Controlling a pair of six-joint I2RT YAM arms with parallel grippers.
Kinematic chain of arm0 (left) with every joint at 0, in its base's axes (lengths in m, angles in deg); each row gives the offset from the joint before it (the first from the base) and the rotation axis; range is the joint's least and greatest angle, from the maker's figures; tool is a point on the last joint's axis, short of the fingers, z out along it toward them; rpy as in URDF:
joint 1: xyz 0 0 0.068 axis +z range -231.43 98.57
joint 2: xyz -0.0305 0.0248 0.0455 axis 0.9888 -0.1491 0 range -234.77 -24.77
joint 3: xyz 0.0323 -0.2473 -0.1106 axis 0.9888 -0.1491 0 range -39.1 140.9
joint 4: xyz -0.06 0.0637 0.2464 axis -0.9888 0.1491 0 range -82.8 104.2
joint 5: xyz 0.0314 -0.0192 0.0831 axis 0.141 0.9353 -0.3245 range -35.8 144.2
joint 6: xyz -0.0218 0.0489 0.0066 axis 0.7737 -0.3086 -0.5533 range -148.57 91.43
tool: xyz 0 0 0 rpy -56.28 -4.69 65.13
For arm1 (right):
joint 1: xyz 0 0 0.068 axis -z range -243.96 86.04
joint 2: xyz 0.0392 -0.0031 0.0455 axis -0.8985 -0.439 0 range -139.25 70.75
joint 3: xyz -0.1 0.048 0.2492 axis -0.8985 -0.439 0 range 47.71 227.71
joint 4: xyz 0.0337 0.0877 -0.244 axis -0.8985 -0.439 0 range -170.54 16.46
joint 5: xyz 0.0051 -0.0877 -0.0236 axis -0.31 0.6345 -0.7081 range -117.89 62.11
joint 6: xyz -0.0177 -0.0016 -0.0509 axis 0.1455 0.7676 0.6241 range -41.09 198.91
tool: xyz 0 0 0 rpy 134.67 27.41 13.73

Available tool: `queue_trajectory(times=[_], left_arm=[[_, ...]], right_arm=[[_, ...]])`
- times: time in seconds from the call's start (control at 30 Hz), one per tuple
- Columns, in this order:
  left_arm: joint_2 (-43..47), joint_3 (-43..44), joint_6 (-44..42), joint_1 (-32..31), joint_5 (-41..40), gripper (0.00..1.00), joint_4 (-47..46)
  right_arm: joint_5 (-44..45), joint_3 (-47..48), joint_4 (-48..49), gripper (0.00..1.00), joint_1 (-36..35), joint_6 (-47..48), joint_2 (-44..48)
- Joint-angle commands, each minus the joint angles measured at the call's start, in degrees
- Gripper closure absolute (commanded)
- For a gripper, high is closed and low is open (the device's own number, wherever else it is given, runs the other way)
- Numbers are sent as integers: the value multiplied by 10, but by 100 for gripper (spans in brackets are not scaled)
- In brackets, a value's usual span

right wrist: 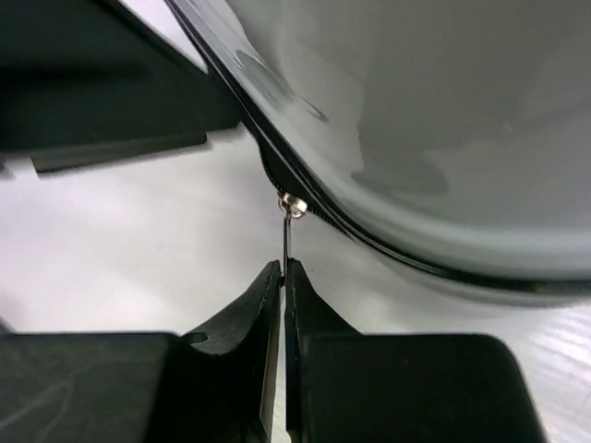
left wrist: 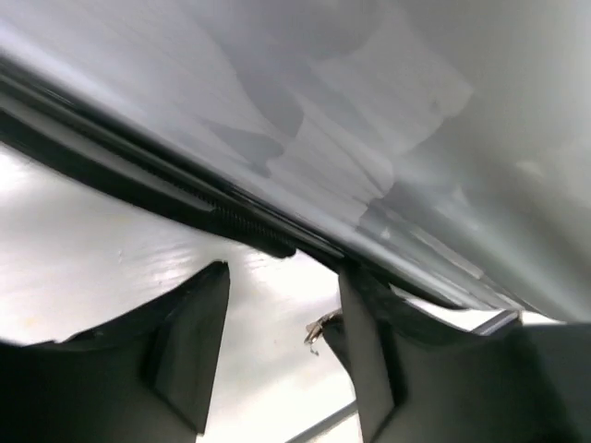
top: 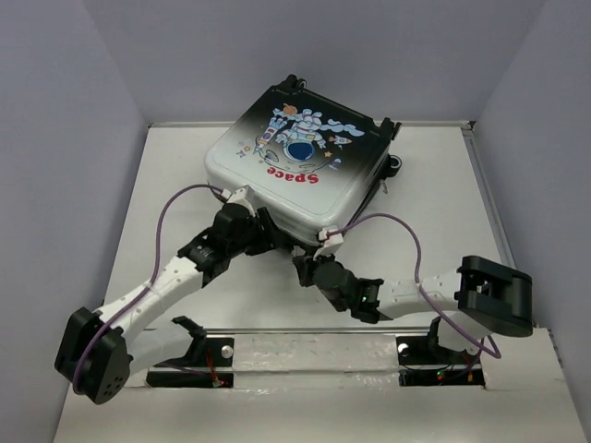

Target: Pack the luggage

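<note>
Top external: luggage (top: 295, 157) flat, wheels (top: 294, 85) far.

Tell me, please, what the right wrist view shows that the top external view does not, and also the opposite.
Only the right wrist view: a small metal zipper pull, pinched between the shut black fingers of the right gripper.

Only the top external view: the cartoon astronaut and red "Space" print, and the black caster wheels at the far edge.

Both: the small black-to-white hard-shell suitcase with its lid down, the white table under it, and the right gripper at the suitcase's near edge.
</note>
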Motion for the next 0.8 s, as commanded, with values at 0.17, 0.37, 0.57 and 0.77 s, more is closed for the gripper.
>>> queue_trajectory(times=[0.17,0.37,0.57,0.77], left_arm=[[125,215,-144,240,66,15,123],[-32,316,-107,379,140,15,65],[-220,427,-63,424,166,21,32],[-400,544,-64,431,207,25,54]], right_arm=[[-58,-71,-168,25,-18,-118,149],[-43,-107,-324,93,47,-166,284],[-121,-106,-339,93,297,-106,343],[-290,-31,-256,93,522,-54,245]])
